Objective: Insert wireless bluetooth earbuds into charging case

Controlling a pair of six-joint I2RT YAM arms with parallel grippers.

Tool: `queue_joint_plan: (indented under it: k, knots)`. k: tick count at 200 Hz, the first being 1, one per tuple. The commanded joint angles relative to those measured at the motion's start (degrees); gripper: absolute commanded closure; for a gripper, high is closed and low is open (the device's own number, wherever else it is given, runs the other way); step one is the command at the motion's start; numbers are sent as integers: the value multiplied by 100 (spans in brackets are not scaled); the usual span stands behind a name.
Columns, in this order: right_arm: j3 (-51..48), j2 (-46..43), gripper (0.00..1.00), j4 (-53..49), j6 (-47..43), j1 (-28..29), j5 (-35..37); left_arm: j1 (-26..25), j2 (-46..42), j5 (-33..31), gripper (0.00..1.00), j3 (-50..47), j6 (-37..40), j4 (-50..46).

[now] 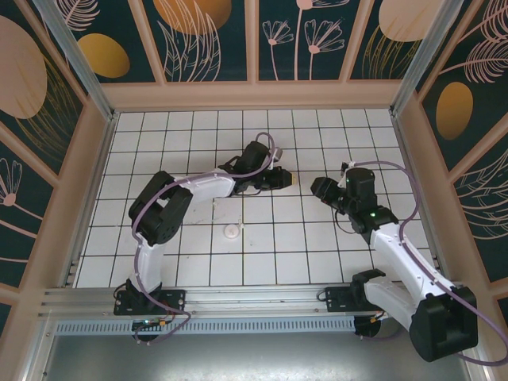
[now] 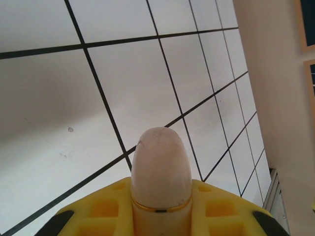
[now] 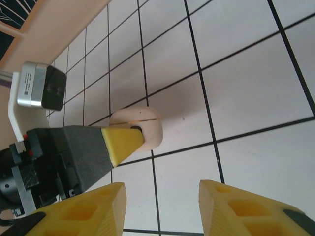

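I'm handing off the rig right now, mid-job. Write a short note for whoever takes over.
Left tool: shut on the pale pink charging case, lid looks closed, held over the table.
Right tool: open, empty, close by, facing the case.
A small white piece lies on the table beside the left arm; too small to tell whether it is an earbud.
Done: case gripped. Left: open it, seat the earbuds.

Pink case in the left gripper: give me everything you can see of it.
The case is a pale pink, smooth, glossy-looking plastic pebble with rounded ends. A thin seam runs around it and the lid looks shut. The left gripper clamps it between its yellow fingers, rounded end pointing outward, apparently lifted off the white grid table. Nothing else touches it.
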Motion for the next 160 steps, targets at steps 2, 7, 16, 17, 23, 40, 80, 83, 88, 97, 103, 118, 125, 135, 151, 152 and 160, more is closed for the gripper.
queue_joint_plan:
  k: [2,7,16,17,23,40,80,83,88,97,103,118,125,135,151,152,160]
  knots:
    - [-162,-322,56,-235,154,151,214,24,152,163,82,248,143,-516]
    - [-187,-380,56,-255,154,168,255,26,174,152,81,266,173,-593]
    - [-237,-500,56,-276,171,197,323,20,205,132,81,318,222,-730]
    - [-240,-518,56,-280,171,198,327,19,205,131,81,315,224,-740]
    - [-279,-595,56,-285,187,212,352,19,225,137,80,328,255,-806]
    - [-374,-821,56,-317,213,248,349,19,258,97,78,399,338,-1022]
    - [-493,-1396,56,-455,261,281,492,18,538,-44,70,799,624,-1756]
    - [-497,-1430,56,-453,273,279,483,19,557,-38,69,830,629,-1794]
    - [-511,-1496,56,-447,288,285,473,19,579,-58,68,861,649,-1853]
    - [-555,-1596,56,-418,314,307,472,25,582,-150,67,884,677,-1901]
    - [-588,-1643,56,-388,329,324,465,19,567,-208,65,887,679,-1910]
    - [-644,-1671,55,-315,339,363,430,24,538,-321,58,928,741,-2038]
    - [-664,-1648,55,-292,330,388,411,30,530,-367,56,954,775,-2113]
    - [-648,-1588,55,-244,322,432,384,35,496,-442,55,989,857,-2217]
    - [-614,-1488,54,-108,310,574,448,52,421,-586,52,1017,954,-2379]
    - [-608,-1482,54,-99,312,584,455,53,418,-589,51,1012,959,-2382]
    - [-588,-1414,54,2,313,680,520,79,366,-626,50,999,969,-2420]
